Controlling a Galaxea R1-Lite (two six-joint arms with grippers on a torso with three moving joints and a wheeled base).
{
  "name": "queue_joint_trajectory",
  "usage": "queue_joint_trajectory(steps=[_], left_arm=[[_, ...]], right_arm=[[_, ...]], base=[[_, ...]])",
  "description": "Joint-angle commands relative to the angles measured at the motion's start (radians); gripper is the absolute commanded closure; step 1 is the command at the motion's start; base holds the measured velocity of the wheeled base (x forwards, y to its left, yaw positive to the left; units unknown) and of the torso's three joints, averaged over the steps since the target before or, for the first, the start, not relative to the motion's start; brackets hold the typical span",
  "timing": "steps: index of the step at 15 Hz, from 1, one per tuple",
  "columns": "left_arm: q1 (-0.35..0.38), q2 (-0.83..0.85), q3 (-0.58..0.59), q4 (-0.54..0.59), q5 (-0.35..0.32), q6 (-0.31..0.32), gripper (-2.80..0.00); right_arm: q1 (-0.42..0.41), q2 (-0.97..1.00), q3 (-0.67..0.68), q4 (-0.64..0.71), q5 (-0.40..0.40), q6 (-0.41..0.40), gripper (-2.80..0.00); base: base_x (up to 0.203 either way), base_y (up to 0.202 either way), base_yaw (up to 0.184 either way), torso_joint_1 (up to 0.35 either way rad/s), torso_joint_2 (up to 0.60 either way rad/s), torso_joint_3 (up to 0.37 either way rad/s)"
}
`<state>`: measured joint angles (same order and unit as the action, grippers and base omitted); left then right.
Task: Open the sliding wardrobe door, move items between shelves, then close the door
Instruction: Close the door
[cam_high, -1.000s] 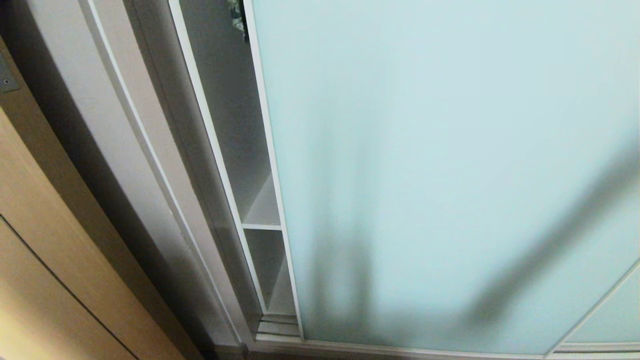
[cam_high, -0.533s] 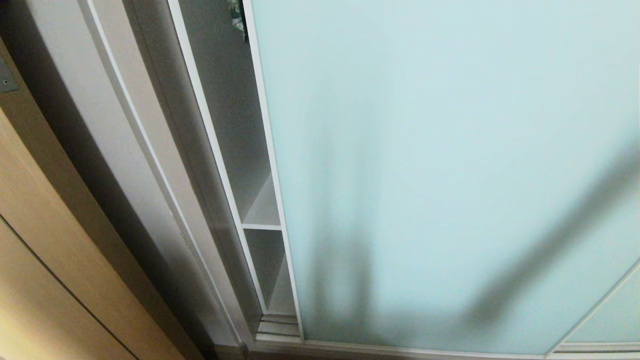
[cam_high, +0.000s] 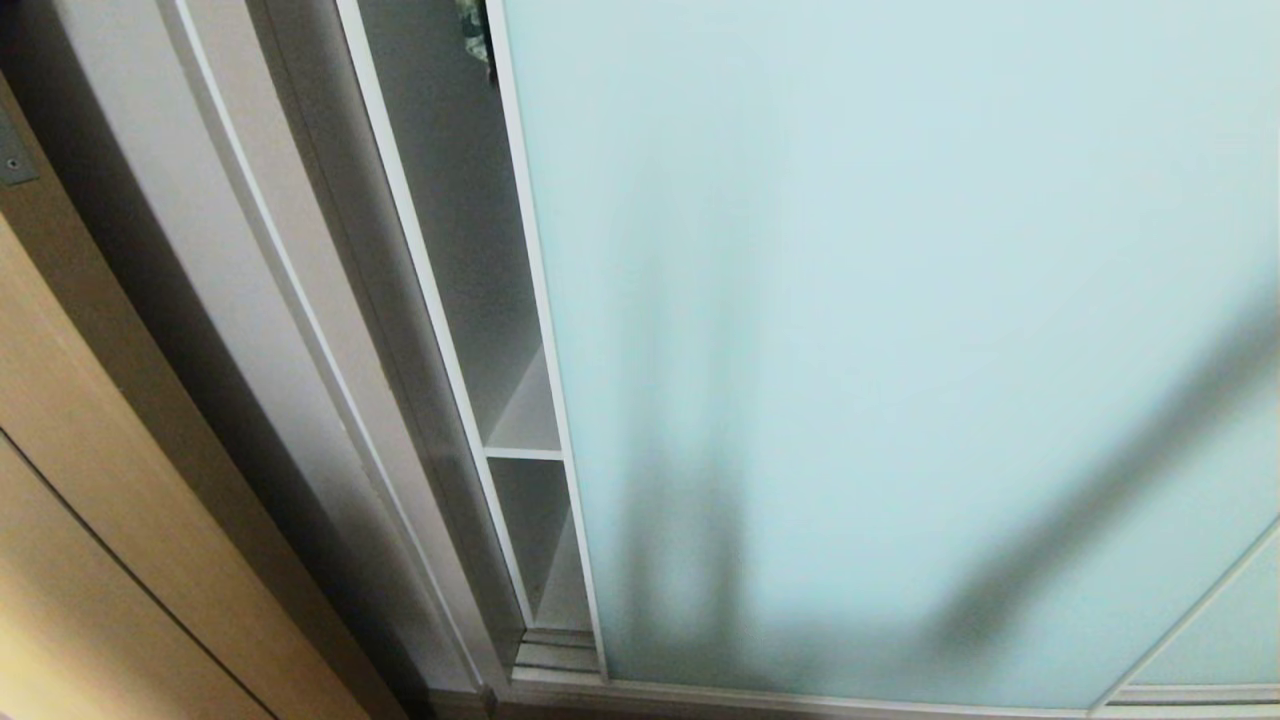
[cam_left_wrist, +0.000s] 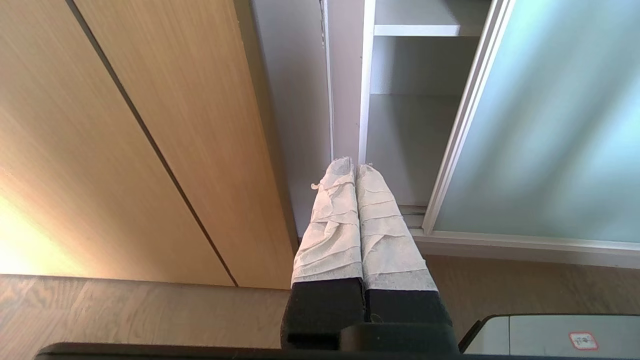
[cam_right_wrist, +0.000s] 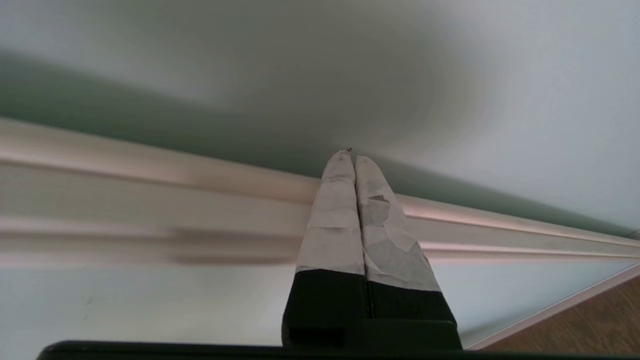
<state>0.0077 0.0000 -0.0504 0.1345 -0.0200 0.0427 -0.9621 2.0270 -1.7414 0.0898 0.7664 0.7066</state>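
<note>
Left claw (cam_left_wrist: 355, 167), pressed shut and empty, hangs low, aimed at the narrow gap beside the sliding door (cam_high: 900, 350); white shelves (cam_high: 525, 450) show in that gap. Right claw (cam_right_wrist: 348, 159), also shut and empty, points close at the frosted glass near its frame rail, nearer the door. Door's long edge runs upright.
</note>
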Motion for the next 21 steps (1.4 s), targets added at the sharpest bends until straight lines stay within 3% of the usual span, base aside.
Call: queue_joint_trajectory(steps=[1, 12, 21], left_arm=[[0.000, 0.002, 0.000, 0.001, 0.000, 0.000, 0.00], [0.000, 0.002, 0.000, 0.001, -0.001, 0.000, 0.00], [0.000, 0.002, 0.000, 0.001, 0.000, 0.000, 0.00]], right_arm=[[0.007, 0.018, -0.001, 0.002, 0.004, 0.005, 0.00], [0.099, -0.118, 0.190, 0.001, 0.005, 0.002, 0.00], [0.158, -0.146, 0.240, -0.022, 0.005, 0.004, 0.00]], base=[[0.000, 0.000, 0.000, 0.000, 0.00, 0.000], [0.000, 0.000, 0.000, 0.000, 0.00, 0.000], [0.000, 0.000, 0.000, 0.000, 0.00, 0.000]])
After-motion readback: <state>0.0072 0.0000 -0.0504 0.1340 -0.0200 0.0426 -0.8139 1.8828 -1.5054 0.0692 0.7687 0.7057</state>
